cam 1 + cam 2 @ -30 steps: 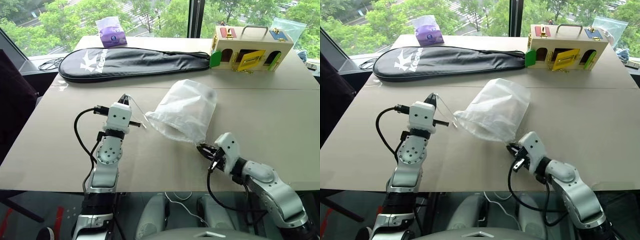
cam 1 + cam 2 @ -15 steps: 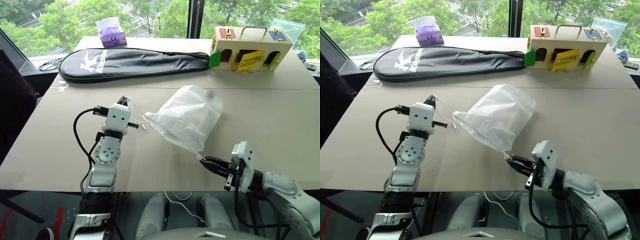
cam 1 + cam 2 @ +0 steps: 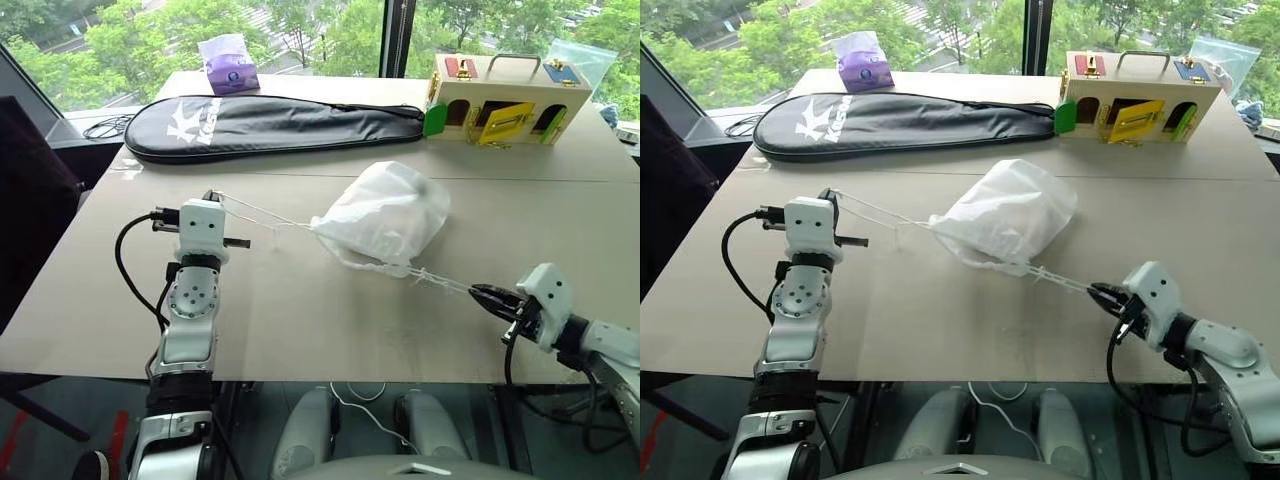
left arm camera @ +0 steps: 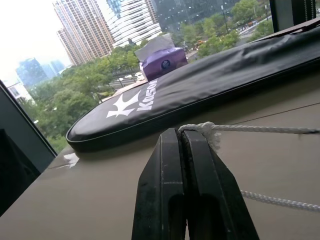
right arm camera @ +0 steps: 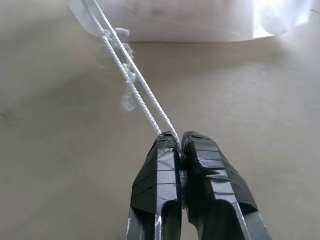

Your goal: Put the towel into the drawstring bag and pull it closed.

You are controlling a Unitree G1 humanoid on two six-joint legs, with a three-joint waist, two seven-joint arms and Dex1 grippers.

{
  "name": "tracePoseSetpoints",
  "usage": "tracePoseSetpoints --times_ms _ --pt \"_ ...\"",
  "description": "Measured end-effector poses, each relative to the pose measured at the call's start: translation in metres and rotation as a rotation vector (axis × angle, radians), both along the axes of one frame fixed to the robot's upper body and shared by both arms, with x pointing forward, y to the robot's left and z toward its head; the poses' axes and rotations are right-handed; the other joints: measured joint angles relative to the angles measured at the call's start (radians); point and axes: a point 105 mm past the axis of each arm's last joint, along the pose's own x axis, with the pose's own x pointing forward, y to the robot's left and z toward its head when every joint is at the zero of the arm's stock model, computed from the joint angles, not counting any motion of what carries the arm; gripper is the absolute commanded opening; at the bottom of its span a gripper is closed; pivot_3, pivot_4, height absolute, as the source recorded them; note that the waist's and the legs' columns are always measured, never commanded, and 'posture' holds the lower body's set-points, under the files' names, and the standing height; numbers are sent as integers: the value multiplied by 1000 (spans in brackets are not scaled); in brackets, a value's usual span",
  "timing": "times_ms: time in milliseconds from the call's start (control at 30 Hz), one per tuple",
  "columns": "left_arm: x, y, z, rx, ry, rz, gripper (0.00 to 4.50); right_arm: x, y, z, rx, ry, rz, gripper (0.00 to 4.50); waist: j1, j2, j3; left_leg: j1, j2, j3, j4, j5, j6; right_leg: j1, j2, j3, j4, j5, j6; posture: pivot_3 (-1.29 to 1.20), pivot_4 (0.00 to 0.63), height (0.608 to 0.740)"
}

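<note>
The bag (image 3: 385,215) lies between both grippers: left gripper (image 3: 211,197) at nine o'clock, right gripper (image 3: 484,294) at four, each clamped on a taut cord.

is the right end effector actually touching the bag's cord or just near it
Touching. In the right wrist view the right end effector has its fingers shut on the doubled white cord, which runs taut from between the tips to the drawstring bag.

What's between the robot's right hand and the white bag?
A thin white cord stretches tight from the right hand to the gathered mouth of the drawstring bag, over bare table. The right wrist view shows it best.
</note>
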Motion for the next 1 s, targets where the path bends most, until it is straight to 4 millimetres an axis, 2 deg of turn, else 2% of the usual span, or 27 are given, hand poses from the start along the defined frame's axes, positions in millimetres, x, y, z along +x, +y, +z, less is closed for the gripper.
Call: tracePoseSetpoints --times_ms 133,333,433,633,767,900,933,967,1000 --pt "0 4 -4 -61 9 36 0 24 -38 12 -62 -112 -206 69 0 0 0 0 0 0 1 0 0 0 0 0 0 0 0 0 150 740" --pt "1 13 -3 -125 6 92 0 45 -72 27 -63 -239 -487 69 0 0 0 0 0 0 1 0 0 0 0 1 1 0 0 0 150 740" --pt "1 16 -9 -165 20 119 0 49 -81 33 -31 -278 -600 69 0 0 0 0 0 0 1 0 0 0 0 1 1 0 0 0 150 740" --pt "5 18 -11 -196 29 143 0 48 -104 28 72 -251 -849 69 0 0 0 0 0 0 1 0 0 0 0 1 2 0 0 0 150 740" --pt "8 19 -13 -215 31 149 0 49 -108 21 172 -197 -950 69 -2 1 0 0 0 0 1 0 0 0 0 1 2 0 0 0 150 740" --pt "10 19 -20 -258 46 124 0 51 -106 19 290 -155 -966 69 -2 1 0 0 0 0 1 0 0 0 0 1 2 0 0 0 150 740" --pt "10 17 -20 -272 49 103 0 51 -107 20 315 -156 -963 738 -2 1 0 0 0 1 1 0 0 0 0 1 2 0 0 0 150 740" --pt "12 11 -22 -298 64 36 0 51 -104 23 334 -147 -910 988 -1 1 0 0 0 1 1 0 0 0 0 1 2 0 0 0 150 740" --pt "13 9 -23 -312 75 1 0 51 -103 25 338 -144 -876 1421 -1 1 0 0 0 1 1 0 0 0 0 1 2 0 0 0 150 740"
